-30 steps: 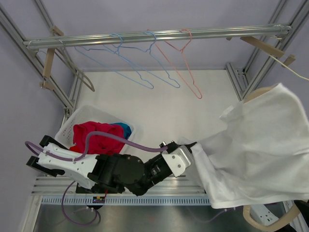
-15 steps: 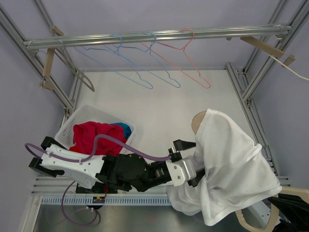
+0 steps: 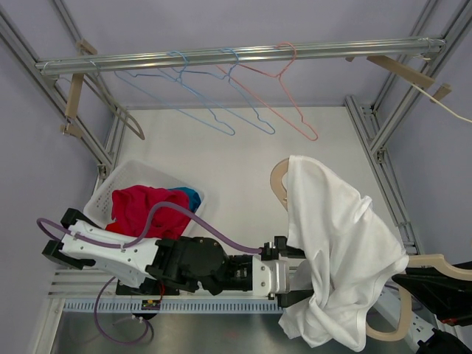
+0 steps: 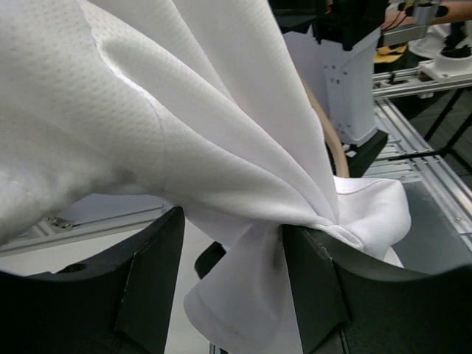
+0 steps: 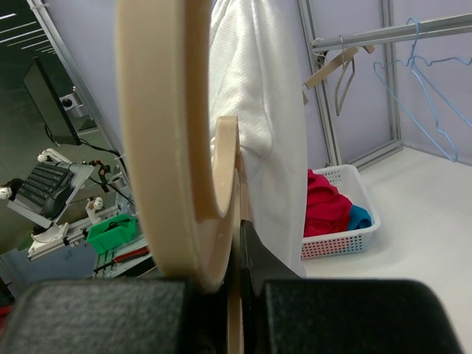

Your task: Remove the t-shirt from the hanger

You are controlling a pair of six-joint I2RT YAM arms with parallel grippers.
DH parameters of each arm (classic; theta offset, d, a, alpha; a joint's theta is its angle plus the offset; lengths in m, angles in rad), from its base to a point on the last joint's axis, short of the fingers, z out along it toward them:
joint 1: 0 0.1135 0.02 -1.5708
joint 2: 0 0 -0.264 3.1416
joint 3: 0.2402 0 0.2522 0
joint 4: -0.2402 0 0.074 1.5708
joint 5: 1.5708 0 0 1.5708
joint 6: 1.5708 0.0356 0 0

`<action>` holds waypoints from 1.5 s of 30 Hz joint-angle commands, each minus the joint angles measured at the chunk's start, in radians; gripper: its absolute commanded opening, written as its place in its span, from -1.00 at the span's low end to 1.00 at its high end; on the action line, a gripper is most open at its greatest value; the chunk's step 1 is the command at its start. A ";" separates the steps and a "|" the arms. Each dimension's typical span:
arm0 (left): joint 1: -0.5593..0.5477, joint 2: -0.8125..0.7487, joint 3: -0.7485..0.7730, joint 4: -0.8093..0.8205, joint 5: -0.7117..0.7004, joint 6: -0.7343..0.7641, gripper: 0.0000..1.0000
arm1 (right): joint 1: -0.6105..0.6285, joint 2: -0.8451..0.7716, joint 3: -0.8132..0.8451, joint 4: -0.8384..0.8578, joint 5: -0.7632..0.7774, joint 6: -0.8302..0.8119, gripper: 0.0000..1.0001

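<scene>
A white t-shirt (image 3: 332,228) hangs over a curved wooden hanger (image 3: 279,181) at the right of the top view, its hem bunched low near the front edge. My left gripper (image 3: 293,276) reaches in from the left at that hem. In the left wrist view the left gripper (image 4: 232,287) stands open, a loose fold of the t-shirt (image 4: 184,110) drooping between the fingers and brushing the right one. My right gripper (image 5: 240,295) is shut on the hanger (image 5: 169,110), with the t-shirt (image 5: 258,96) draped just behind it.
A white basket (image 3: 99,193) of red and blue clothes sits at the left. Overhead, a metal rail (image 3: 332,50) carries blue wire hangers (image 3: 214,110) and a pink one (image 3: 287,103). Aluminium frame posts (image 3: 376,147) line both sides.
The left gripper has opened and is now closing on the hem again. The hanger and t-shirt have swung from the far right toward the middle and now hang lower.
</scene>
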 commanded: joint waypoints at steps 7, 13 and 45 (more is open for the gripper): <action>-0.003 -0.077 -0.035 0.049 0.163 -0.108 0.15 | 0.058 0.023 -0.004 0.075 0.080 -0.020 -1.00; -0.003 -0.079 -0.039 -0.003 0.199 -0.120 0.14 | 0.071 0.025 -0.020 0.070 0.106 -0.026 -1.00; 0.040 -0.359 -0.202 0.079 -0.501 -0.111 -1.00 | 0.071 -0.084 -0.354 0.060 0.045 0.032 -1.00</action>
